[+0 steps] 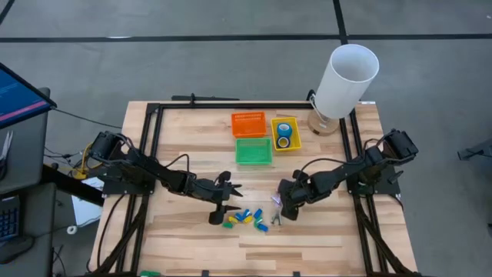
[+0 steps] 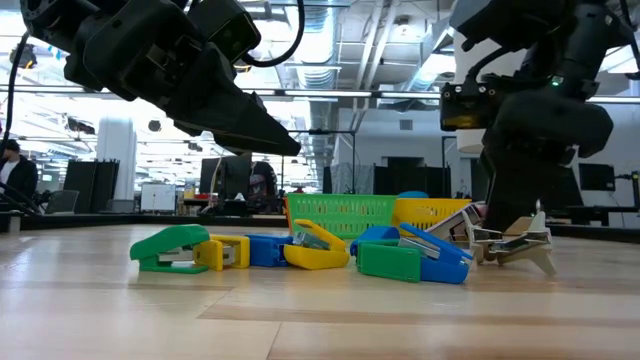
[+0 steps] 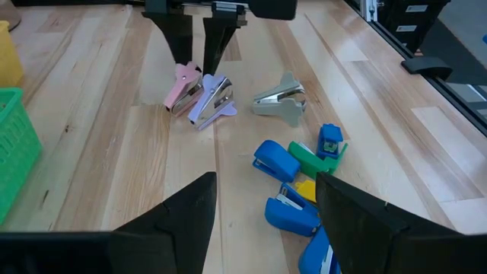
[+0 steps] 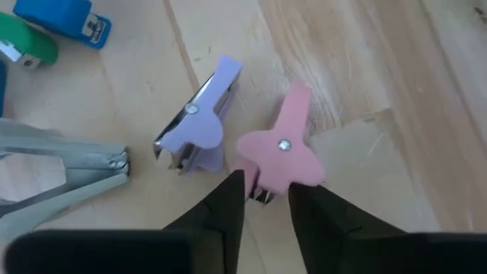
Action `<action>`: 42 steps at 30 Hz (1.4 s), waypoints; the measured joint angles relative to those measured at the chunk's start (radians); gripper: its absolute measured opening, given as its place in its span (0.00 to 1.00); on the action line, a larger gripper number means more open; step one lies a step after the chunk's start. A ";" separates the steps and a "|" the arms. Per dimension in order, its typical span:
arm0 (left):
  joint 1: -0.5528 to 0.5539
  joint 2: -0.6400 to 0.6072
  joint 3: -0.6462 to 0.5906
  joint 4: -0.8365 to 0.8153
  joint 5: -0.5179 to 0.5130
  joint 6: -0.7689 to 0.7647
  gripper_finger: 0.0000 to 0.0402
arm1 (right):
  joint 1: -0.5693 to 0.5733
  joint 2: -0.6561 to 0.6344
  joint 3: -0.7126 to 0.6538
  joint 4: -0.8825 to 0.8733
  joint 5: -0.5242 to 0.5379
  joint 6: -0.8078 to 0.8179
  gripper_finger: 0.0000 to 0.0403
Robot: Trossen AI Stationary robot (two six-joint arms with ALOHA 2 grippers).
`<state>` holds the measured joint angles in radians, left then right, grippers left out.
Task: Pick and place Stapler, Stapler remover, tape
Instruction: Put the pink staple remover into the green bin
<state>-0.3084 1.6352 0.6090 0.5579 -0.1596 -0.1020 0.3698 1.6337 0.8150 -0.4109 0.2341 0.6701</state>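
Several small staplers [image 3: 293, 164], blue, green and yellow, lie in a heap on the wooden table. Beside them lie three stapler removers: pink [image 4: 281, 152], purple [image 4: 199, 122] and grey [image 3: 280, 99]. My right gripper [image 4: 266, 190] comes down on the pink one and is closing on it. My left gripper [image 3: 262, 221] hangs open a little above the table, just short of the stapler heap, touching nothing. Two blue rolls of tape [image 1: 284, 132] lie in the yellow basket [image 1: 294, 145]. My right gripper is closing on the pink stapler remover at its toothed jaw end [image 4: 259, 194], just below the wings, one finger on each side. The fingers [image 3: 183, 46] come steeply from above, slanting from the table's right. The remover lies on the table.
An orange basket [image 1: 248, 123] and a green basket [image 1: 254, 151] stand beside the yellow one at the table's far middle. A white cylinder on a round base [image 1: 346, 81] stands at the far right corner. Bare wood lies toward the near edge.
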 joint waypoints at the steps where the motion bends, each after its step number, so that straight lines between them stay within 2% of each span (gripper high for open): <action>1: 0.000 0.000 0.000 0.000 0.000 0.000 0.53 | 0.000 0.000 0.000 -0.001 -0.001 -0.001 0.20; 9: 0.000 0.000 0.000 0.000 0.000 0.000 0.53 | -0.007 -0.001 0.000 -0.003 -0.005 -0.026 0.02; 14: 0.000 0.000 0.000 0.000 0.000 0.000 0.53 | -0.018 -0.002 0.000 -0.004 -0.024 -0.026 0.05; 17: 0.000 0.000 0.000 0.000 0.000 0.000 0.53 | -0.019 -0.016 0.000 -0.023 -0.019 -0.035 0.03; 28: 0.000 0.000 0.000 0.000 0.000 0.030 0.53 | -0.004 -0.154 0.000 -0.007 0.209 -0.042 0.01; 36: 0.000 0.000 0.000 0.032 0.000 0.080 0.53 | 0.041 -0.198 0.000 0.143 0.287 -0.125 0.02; 42: 0.002 0.000 0.001 0.218 0.000 0.124 0.53 | 0.065 -0.198 0.000 0.284 0.289 -0.244 0.01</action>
<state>-0.3067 1.6352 0.6096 0.7755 -0.1597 0.0216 0.4346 1.4361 0.8146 -0.1264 0.5232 0.4262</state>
